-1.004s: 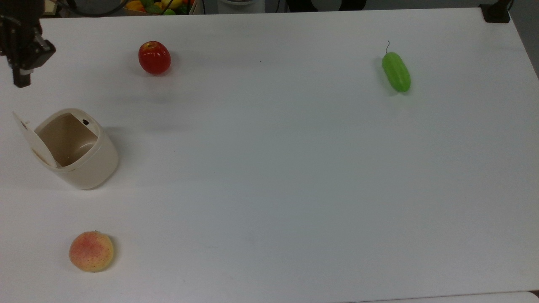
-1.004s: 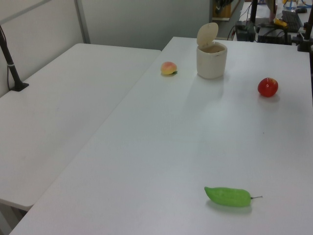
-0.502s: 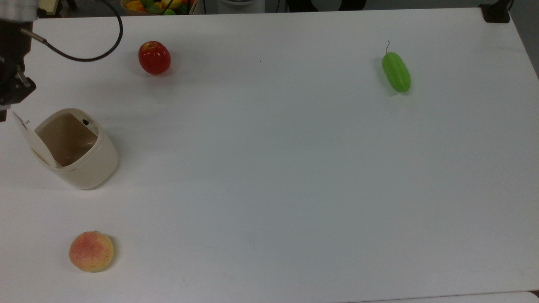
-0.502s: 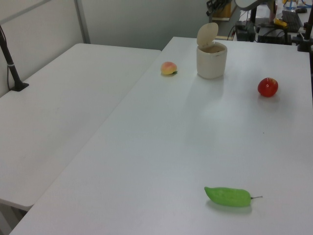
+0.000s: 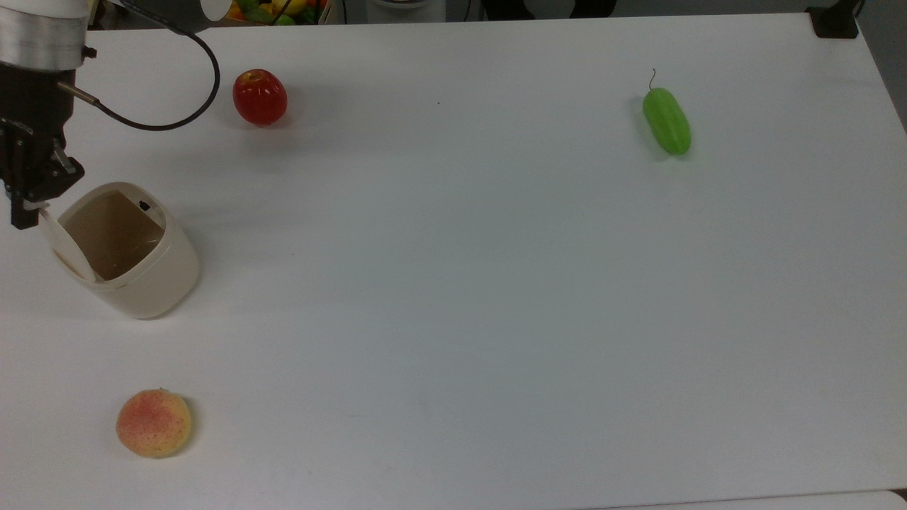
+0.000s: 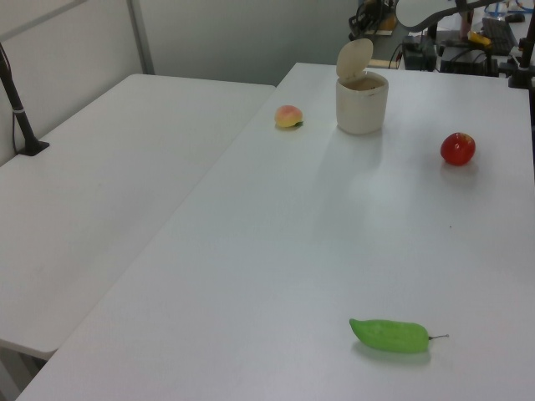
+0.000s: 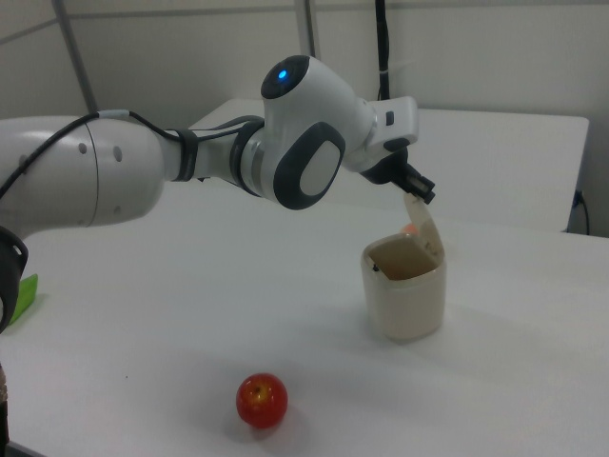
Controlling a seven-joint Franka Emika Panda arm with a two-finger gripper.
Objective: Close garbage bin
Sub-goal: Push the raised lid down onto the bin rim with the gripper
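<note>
Claw of mine has dropped from beside the garbage bin to its upright lid; fingers are shut, holding nothing. Closing push looks imminent.

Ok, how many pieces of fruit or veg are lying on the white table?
3: red apple top view's upper left, green cucumber upper right, pinkish-yellow peach lower left. More fruit sits beyond the table's far edge.

Bin, cream-beige plastic with a rounded-square body, standing upright on the white table near the top view's left edge. Lid hinged open and raised (brownish interior exposed); a small black button sits at the rim.
</note>
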